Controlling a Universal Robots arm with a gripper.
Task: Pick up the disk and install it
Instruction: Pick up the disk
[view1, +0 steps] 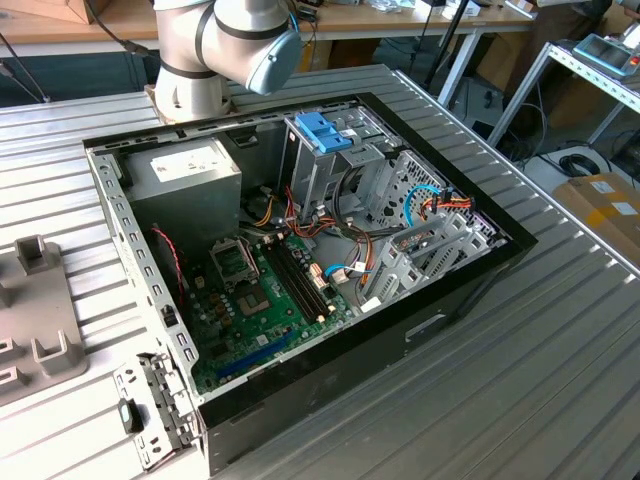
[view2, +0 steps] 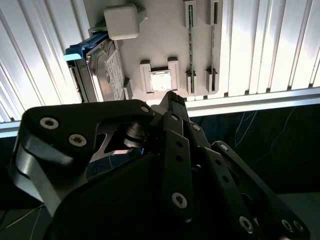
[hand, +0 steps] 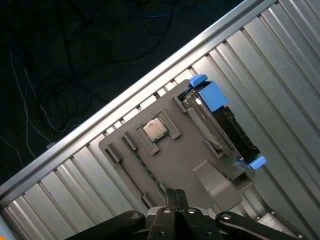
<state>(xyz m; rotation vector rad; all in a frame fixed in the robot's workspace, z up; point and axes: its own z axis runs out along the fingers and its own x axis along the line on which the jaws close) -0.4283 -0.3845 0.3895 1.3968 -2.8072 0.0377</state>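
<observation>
The gripper (hand: 175, 196) hangs above a grey fixture plate (hand: 190, 150). Its two black fingers are pressed together with no gap between them, and they hold nothing. In the second wrist view the closed tips (view2: 172, 98) point down at the plate, close to a small square processor (view2: 161, 80) seated in a raised holder.

The disk (hand: 222, 127) stands on its edge in a slot along one border of the plate. It is a flat grey metal slab with light-blue rails at its ends. It sits off to one side of the gripper and nothing touches it. The plate rests on a ribbed metal table (hand: 280, 75).

In the exterior view an open computer case (view1: 400, 350) lies on the same table, with the motherboard exposed. A silver drive cage (view1: 325, 165) with a blue latch (view1: 322, 130) stands toward the far side. Part of the plate (view1: 35, 320) appears at the exterior view's left, near the case.

Judging from this, the work is at the pick-up step: the approach is under way and the disk has not yet been grasped. Taking the disk would call for the fingers to spread wider than the slab is thick. The gripper would also need to shift sideways until it is over the disk's upper edge, lined up with its flat faces between the blue rails.
</observation>
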